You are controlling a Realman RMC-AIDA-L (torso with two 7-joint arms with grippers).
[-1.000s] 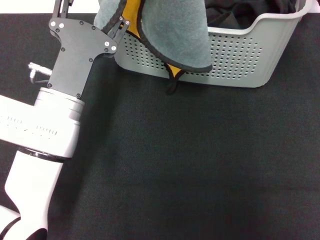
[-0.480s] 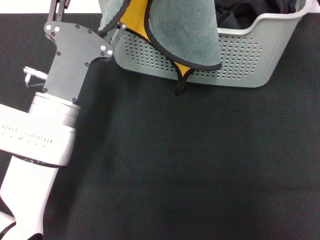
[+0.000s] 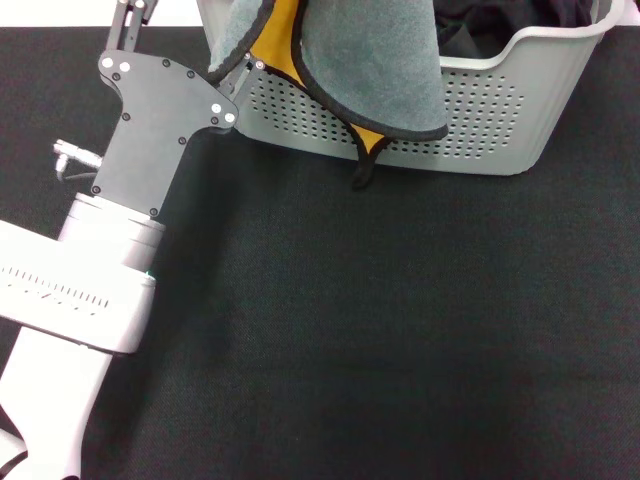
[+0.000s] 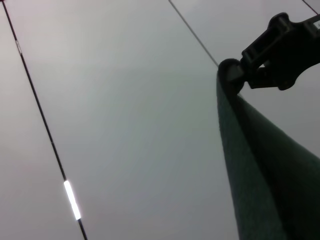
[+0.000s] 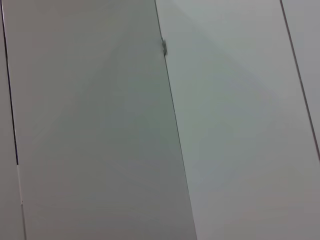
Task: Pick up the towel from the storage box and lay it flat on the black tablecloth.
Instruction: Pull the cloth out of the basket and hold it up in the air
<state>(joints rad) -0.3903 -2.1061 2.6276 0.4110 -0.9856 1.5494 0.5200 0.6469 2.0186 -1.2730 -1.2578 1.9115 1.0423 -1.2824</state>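
The left claw point(image 3: 243, 62), a black jointed gripper on a flat black plate and white arm, is open, with one finger against the towel point(image 3: 375, 60), a soft cloth that is grey on one face and orange-yellow on the other with a dark trimmed border. In the left wrist view a black finger point(image 4: 272, 52) touches the grey cloth against a pale ceiling. The claw sits at the near left corner of the storage box point(image 3: 500, 105), a light grey plastic basket with perforated walls and a rounded rim.

The towel hangs down in folds over the front wall of that box, grey side outward, with the orange face showing in the fold just beside the claw and again at the lowest corner. That dark-edged lowest corner dangles near the box's base, just above or touching the black tablecloth point(image 3: 380, 330); which, I cannot tell. Dark fabric point(image 3: 500, 20) lies bundled inside the box behind the towel.

The speckled, felt-like black tablecloth covers the bench in front of the box. The right claw appears in no view.
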